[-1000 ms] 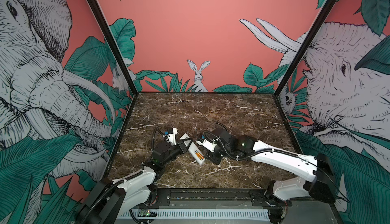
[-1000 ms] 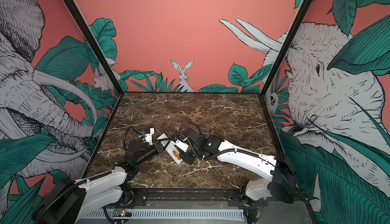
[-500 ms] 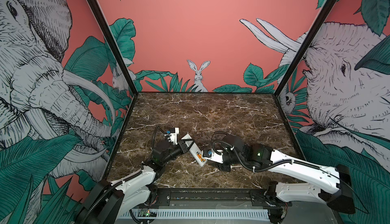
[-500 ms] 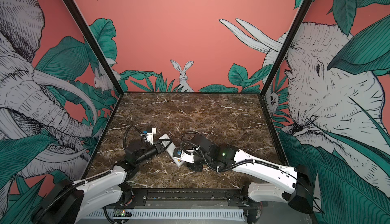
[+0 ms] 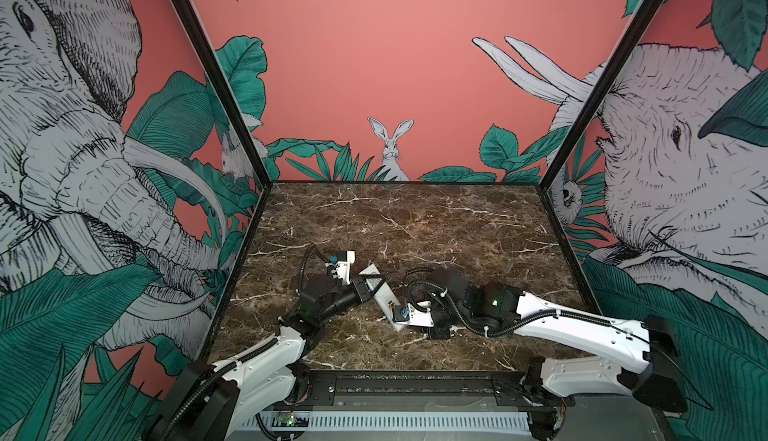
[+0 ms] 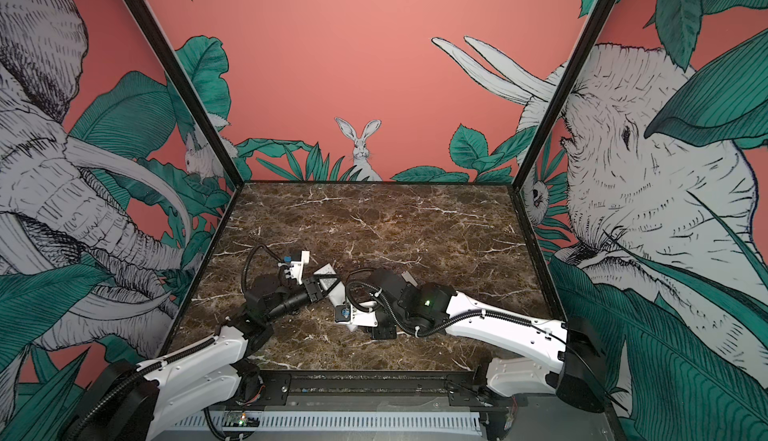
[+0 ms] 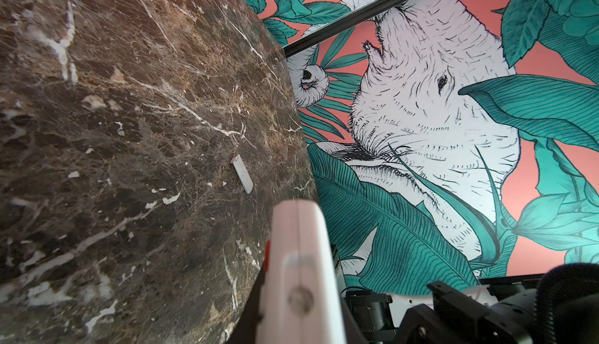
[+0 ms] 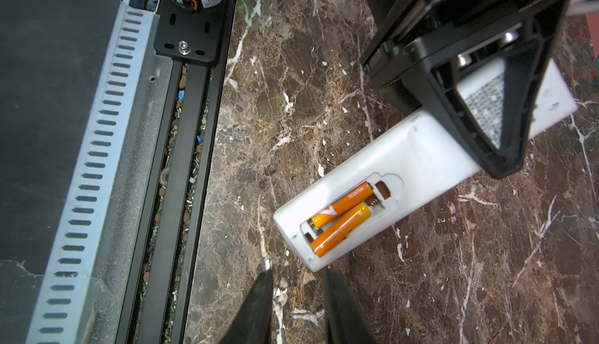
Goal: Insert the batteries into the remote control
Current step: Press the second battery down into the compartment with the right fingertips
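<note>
Remote [image 8: 405,164] lies back-up, the left gripper [image 5: 371,284] clamped on its closed end, evidently to steady it. Both batteries [image 8: 340,219] sit in its open bay. Right gripper [image 8: 296,280] hovers just beside the bay end, jaws narrowly apart and empty. Cover [image 7: 241,173] lies well apart, unfitted.
</note>
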`<act>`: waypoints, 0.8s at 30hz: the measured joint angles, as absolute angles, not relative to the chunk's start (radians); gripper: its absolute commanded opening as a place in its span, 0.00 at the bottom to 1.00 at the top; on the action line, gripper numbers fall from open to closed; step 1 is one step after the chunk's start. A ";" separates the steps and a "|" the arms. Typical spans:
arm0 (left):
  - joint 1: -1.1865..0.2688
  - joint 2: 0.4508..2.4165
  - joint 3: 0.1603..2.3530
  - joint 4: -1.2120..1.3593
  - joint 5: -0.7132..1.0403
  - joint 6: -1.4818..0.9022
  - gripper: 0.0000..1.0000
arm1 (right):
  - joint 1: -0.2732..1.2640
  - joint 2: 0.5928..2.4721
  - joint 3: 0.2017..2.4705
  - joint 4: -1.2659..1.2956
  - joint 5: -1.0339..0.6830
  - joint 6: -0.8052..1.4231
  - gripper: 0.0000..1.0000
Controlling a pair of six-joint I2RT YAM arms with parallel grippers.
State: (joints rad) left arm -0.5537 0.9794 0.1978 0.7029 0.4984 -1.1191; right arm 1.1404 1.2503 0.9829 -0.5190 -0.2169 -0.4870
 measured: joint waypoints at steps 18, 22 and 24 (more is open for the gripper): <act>-0.554 0.990 0.198 0.708 0.520 -1.130 0.00 | 1.141 1.309 0.983 -0.472 -0.187 -0.532 0.22; -0.554 0.990 0.198 0.708 0.521 -1.131 0.00 | 1.141 1.320 0.983 -0.471 -0.175 -0.534 0.22; -0.554 0.990 0.198 0.708 0.521 -1.132 0.00 | 1.141 1.323 0.983 -0.471 -0.171 -0.536 0.22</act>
